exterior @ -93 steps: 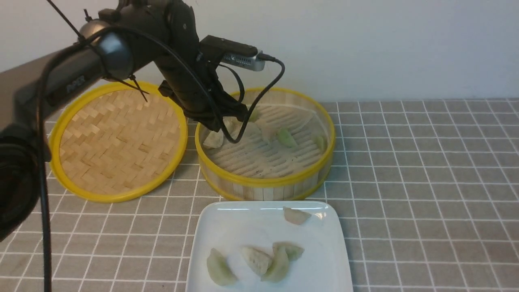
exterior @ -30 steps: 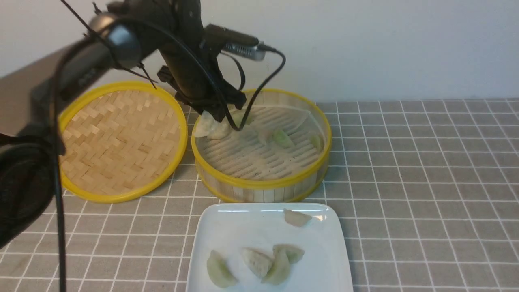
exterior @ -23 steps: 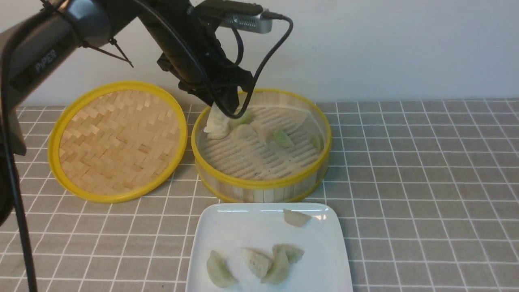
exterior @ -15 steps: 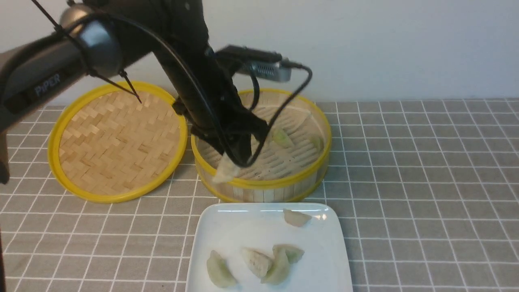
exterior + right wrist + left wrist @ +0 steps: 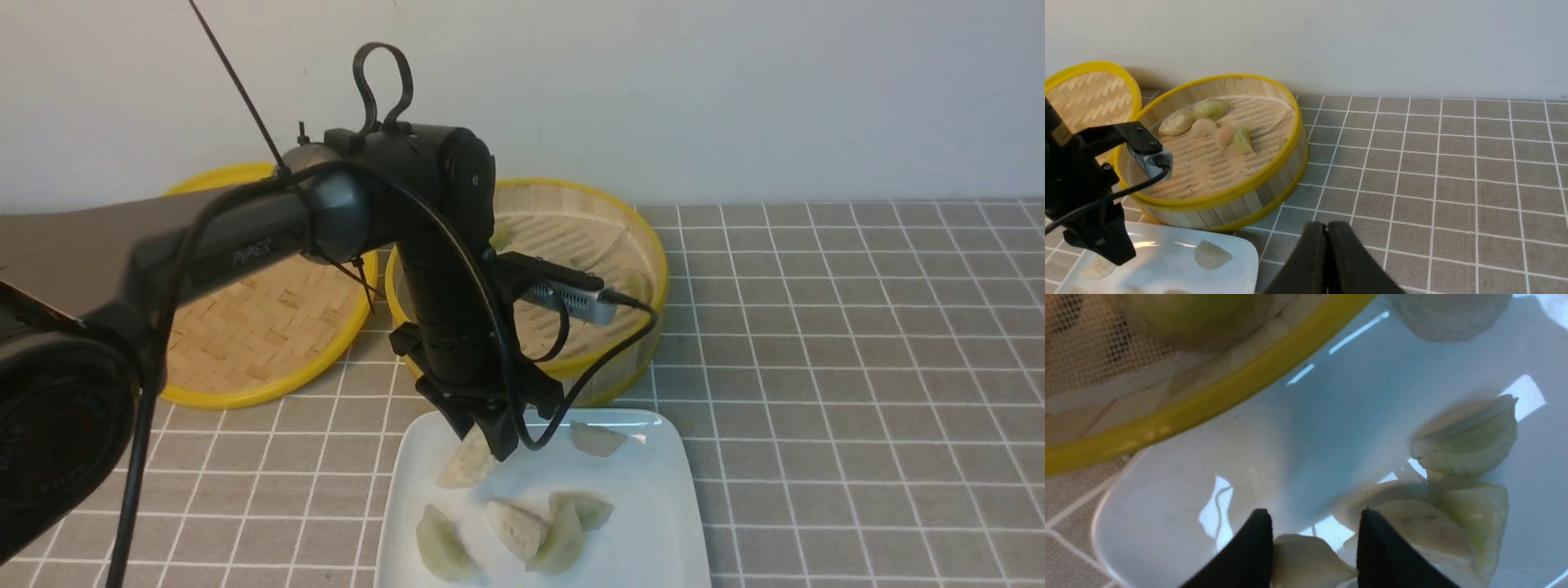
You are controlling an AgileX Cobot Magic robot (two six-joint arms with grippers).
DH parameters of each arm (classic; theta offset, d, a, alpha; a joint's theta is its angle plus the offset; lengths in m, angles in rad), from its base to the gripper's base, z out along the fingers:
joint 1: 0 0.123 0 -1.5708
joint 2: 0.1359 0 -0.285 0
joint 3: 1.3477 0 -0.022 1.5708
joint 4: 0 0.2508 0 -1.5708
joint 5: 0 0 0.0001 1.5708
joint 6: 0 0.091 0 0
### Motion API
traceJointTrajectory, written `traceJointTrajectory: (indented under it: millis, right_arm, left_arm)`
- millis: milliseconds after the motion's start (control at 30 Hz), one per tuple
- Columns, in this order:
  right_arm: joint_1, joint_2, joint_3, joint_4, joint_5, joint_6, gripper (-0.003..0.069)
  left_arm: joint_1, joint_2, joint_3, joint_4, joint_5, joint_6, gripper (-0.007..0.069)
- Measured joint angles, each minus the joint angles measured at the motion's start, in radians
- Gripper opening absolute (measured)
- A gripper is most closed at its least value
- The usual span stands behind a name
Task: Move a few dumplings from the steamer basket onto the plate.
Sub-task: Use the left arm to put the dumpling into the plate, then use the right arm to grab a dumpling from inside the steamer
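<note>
My left gripper (image 5: 483,445) is shut on a whitish dumpling (image 5: 465,465), held low over the far left part of the white plate (image 5: 653,523). In the left wrist view the dumpling (image 5: 1306,559) sits between the black fingers (image 5: 1249,555), just above the glossy plate (image 5: 1180,477). Several more dumplings (image 5: 516,527) lie on the plate. The steamer basket (image 5: 657,269) stands behind the plate, partly hidden by my arm; several dumplings (image 5: 1210,108) rest at its back. My right gripper (image 5: 1327,226) is shut and empty above the cloth, right of the plate.
The flat woven yellow-rimmed lid (image 5: 261,327) lies left of the basket, touching it. A grey checked cloth (image 5: 857,367) covers the table. The left arm's camera and cable (image 5: 571,294) hang over the basket's front rim. A white wall stands close behind.
My left gripper lifted the whitish dumpling out of the basket's back left, carried it forward over the front rim, and now holds it low over the plate. The right gripper has stayed shut.
</note>
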Motion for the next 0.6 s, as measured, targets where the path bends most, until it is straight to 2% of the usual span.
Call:
traceJointTrajectory:
  millis: [100,200,267,333,400,433,533,567,600]
  right_arm:
    - [0.0,0.034,-0.024,0.008,0.038,0.0,-0.0013]
    - [0.0,0.099,-0.079,0.011,0.109,0.0,-0.0013]
    - [0.0,0.159,-0.131,0.015,0.16,0.0,-0.0013]
    - [0.0,0.237,-0.195,0.019,0.205,0.0,-0.0013]
    - [0.0,0.291,-0.245,0.027,0.24,-0.005,-0.0013]
    - [0.0,0.348,-0.293,0.036,0.265,-0.015,-0.0013]
    - [0.002,0.43,-0.358,0.049,0.31,-0.034,-0.0013]
    - [0.02,0.5,-0.397,0.047,0.335,-0.041,-0.0012]
    - [0.036,0.537,-0.418,0.042,0.343,-0.043,-0.0012]
  left_arm:
    - [0.0,0.0,0.0,0.0,0.0,0.0,0.0305]
    - [0.0,0.0,0.0,-0.001,0.0,-0.004,0.0393]
    - [0.0,-0.002,0.0,-0.001,0.0,-0.021,0.0419]
    - [0.0,-0.008,0.0,0.0,0.0,-0.036,0.0407]
    - [0.0,-0.024,0.0,0.009,0.0,-0.047,0.0358]
    - [0.0,-0.057,0.0,0.022,0.0,-0.049,0.0273]
    - [0.0,-0.119,0.0,0.046,0.0,-0.049,0.0135]
    - [0.001,-0.191,0.0,0.077,0.001,-0.049,0.0049]
    - [0.001,-0.235,0.0,0.094,0.002,-0.05,0.0025]
